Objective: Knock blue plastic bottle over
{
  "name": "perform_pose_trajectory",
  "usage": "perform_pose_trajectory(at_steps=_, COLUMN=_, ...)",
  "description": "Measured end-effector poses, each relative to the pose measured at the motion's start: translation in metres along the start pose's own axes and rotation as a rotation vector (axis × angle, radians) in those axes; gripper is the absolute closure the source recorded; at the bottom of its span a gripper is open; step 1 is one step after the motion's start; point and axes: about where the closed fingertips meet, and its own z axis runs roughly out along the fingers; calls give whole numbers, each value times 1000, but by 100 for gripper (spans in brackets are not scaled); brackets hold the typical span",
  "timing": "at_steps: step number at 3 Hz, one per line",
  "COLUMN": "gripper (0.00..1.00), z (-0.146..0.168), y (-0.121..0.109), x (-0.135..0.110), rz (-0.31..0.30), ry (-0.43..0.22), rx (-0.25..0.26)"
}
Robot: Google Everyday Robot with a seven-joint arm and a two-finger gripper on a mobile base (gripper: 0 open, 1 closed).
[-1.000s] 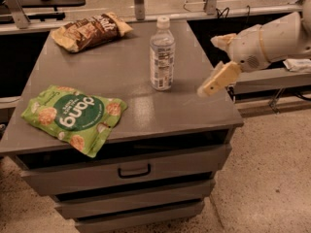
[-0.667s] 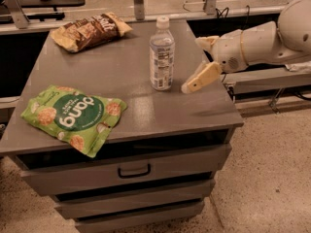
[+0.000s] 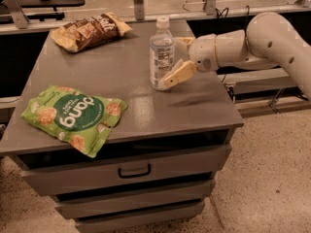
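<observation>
The blue plastic bottle [image 3: 162, 55] stands upright on the grey cabinet top [image 3: 121, 76], right of centre. It is clear with a white cap and a white-and-blue label. My gripper [image 3: 175, 62] reaches in from the right on a white arm [image 3: 262, 42], just right of the bottle. Its tan fingers [image 3: 179, 74] are spread open and hold nothing. The lower fingertip is at the bottle's lower right side, touching it or nearly so.
A green snack bag [image 3: 73, 115] lies at the cabinet's front left. A brown chip bag [image 3: 90, 29] lies at the back left. The cabinet has drawers [image 3: 133, 171] in front. Dark shelves and cables are behind, and speckled floor is to the right.
My gripper has moved left across the cabinet's right edge, from clear of the bottle to right beside it. The bottle still stands upright in the same place.
</observation>
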Motion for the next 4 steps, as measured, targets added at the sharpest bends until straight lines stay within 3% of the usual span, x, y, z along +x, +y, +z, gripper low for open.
perform_pose_trajectory(at_steps=2, gripper=0, z=40, y=-10, x=-28, rz=-6, ry=-94, rx=-23)
perform_pose_trajectory(at_steps=3, gripper=0, z=59, y=-28, x=-57, rz=-22, ry=-120, rx=-24)
perform_pose_trajectory(at_steps=4, gripper=0, z=59, y=-32, x=-53, rz=-15, ry=-106, rx=-23)
